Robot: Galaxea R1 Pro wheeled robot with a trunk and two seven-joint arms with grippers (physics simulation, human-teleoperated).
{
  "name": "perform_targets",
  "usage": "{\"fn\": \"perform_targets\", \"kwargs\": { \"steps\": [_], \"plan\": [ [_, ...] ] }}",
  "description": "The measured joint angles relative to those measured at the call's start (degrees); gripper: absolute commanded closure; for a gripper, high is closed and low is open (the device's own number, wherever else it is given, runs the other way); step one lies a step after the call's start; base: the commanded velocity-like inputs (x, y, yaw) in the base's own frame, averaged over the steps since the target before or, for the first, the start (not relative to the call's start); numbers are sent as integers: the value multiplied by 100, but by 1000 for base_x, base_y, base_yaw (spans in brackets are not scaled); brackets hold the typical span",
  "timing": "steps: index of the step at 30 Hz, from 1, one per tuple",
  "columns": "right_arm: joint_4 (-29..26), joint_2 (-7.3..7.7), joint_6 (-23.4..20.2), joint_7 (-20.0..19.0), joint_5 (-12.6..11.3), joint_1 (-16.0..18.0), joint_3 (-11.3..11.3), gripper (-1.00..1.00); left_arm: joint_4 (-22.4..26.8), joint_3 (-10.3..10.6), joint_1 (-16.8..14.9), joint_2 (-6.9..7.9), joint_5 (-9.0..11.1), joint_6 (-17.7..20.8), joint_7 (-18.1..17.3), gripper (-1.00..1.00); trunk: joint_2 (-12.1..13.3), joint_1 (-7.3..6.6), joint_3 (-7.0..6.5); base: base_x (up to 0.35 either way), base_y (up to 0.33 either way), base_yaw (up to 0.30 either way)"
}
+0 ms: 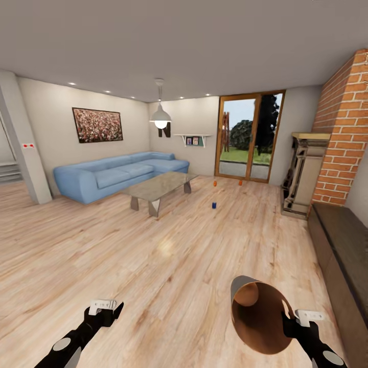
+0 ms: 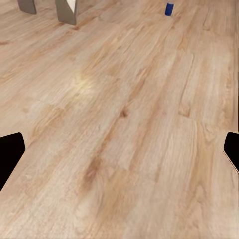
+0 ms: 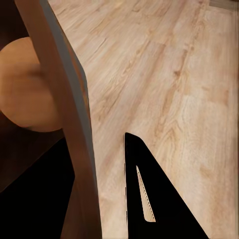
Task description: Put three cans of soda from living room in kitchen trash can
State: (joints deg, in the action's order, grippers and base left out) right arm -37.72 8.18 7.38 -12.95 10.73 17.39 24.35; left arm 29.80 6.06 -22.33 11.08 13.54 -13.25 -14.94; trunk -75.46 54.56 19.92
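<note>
So far nothing is binned, judging from how things lie: all three cans stand on the wood floor (image 1: pixel 168 266) of the living room, well apart from the robot. Two orange soda cans, one (image 1: pixel 215 182) and the other (image 1: pixel 240 182), sit just in front of the glass garden doors (image 1: pixel 249 137); the blue soda can (image 1: pixel 214 205) stands nearer, between the doors and the robot, off the end of the glass coffee worktop (image 1: pixel 159 186) that fronts the blue sofa (image 1: pixel 118 174).

The trash can (image 1: pixel 258 314) is not in a kitchen here. It is carried low at the robot's right side, tipped so its tan inside and round bottom face the head camera. No can visible inside it.

Right hand (image 1: pixel 299 321): closed on the trash can's rim. The right wrist view shows the bin wall (image 3: pixel 74 124) running between the dark fingers (image 3: pixel 149 199), so it is pinched at the edge.

Left hand (image 1: pixel 106 306): holds nothing, touches nothing. In the left wrist view its fingertips (image 2: pixel 10 154) sit at opposite edges with bare floor between, so spread wide; the blue can shows far ahead there too.

Left to do, as I read it: reach the cans, pick up each of the three, get them into the bin, and bring it to the kitchen.
</note>
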Motion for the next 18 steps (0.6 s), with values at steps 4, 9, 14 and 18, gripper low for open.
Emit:
{"fn": "perform_targets", "kwargs": {
  "steps": [4,9,14,18],
  "plan": [
    [3,0,0,1,4,0,-5,100,0,0,0,0,0,2,0,-100,0,0,-25,322,0,-202],
    [10,0,0,0,7,-1,-15,100,0,0,0,0,0,0,0,-100,0,0,-56,322,0,-203],
    [13,0,0,3,10,0,-23,100,0,0,0,0,0,5,0,-100,0,0,-79,322,0,-188],
    [13,-5,0,1,8,-1,-23,100,0,0,0,0,0,7,0,-100,0,0,-84,322,0,-101]
  ]
}}
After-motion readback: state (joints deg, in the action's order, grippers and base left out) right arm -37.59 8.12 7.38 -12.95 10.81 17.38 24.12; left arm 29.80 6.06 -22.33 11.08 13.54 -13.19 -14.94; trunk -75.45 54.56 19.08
